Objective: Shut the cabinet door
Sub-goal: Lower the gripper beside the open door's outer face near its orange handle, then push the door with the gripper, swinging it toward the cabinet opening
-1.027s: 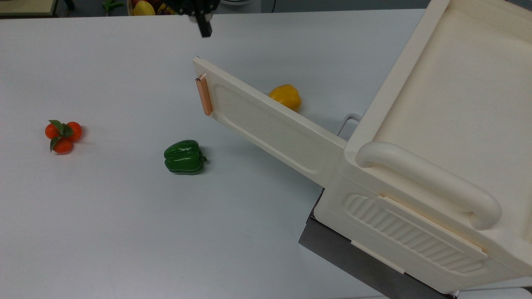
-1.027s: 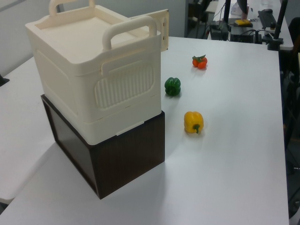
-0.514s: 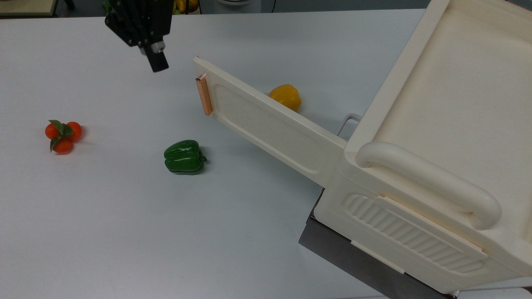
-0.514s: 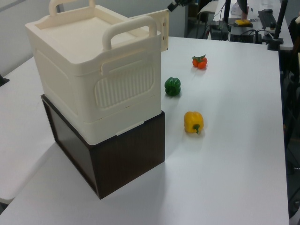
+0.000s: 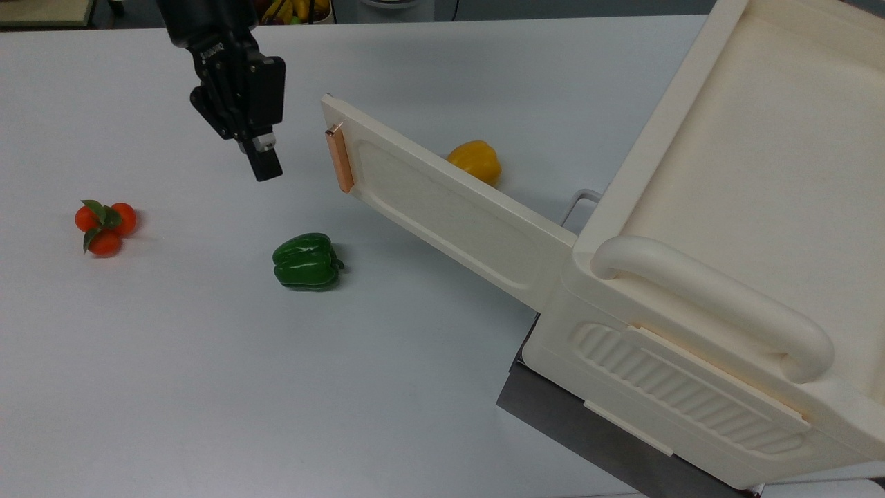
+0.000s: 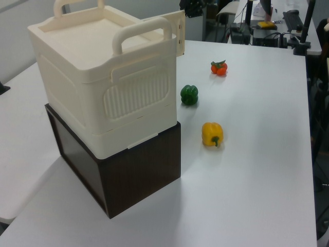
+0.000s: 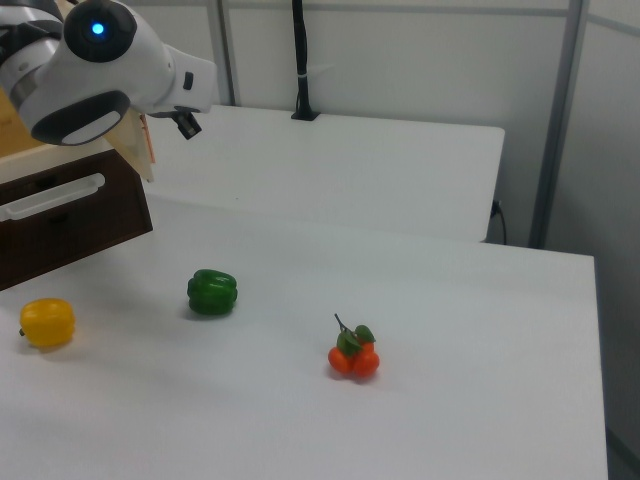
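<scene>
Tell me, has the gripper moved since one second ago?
Yes. In the top view the gripper has come down from the top edge and leftward, now left of the cabinet door handle.

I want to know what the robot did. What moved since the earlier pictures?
The gripper came in from the top view's upper edge, swinging toward the top view's left and then down, and now hangs beside the copper handle of the cabinet door without touching it. It took hold of nothing. The door is open as before, and the green pepper, yellow pepper and tomatoes stayed put.
</scene>
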{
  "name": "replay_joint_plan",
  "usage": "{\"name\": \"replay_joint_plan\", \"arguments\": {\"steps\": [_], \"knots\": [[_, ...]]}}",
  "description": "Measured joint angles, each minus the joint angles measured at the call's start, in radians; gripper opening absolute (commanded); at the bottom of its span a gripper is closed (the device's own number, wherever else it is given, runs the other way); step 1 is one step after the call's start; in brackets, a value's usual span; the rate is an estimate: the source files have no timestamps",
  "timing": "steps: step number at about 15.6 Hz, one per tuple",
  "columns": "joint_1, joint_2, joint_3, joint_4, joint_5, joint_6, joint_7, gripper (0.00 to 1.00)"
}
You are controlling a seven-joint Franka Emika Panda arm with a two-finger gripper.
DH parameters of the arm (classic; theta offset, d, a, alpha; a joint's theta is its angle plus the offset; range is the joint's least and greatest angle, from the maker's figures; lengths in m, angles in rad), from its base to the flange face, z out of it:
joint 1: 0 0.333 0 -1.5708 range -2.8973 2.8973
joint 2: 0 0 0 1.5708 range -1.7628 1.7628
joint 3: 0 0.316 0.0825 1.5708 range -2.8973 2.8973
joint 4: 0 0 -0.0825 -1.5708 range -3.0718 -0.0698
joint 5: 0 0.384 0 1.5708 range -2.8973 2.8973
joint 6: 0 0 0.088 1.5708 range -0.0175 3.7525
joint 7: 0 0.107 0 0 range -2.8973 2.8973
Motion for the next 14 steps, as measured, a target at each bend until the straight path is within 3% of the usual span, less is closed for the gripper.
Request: {"name": "replay_joint_plan", "arguments": {"steps": [3,14], "knots": [[0.011,0.000,0.006,-0.001,0.000,-0.009,0.006,0.00],[0.013,-0.020,0.008,0.003,0.000,-0.327,0.007,0.00]]}}
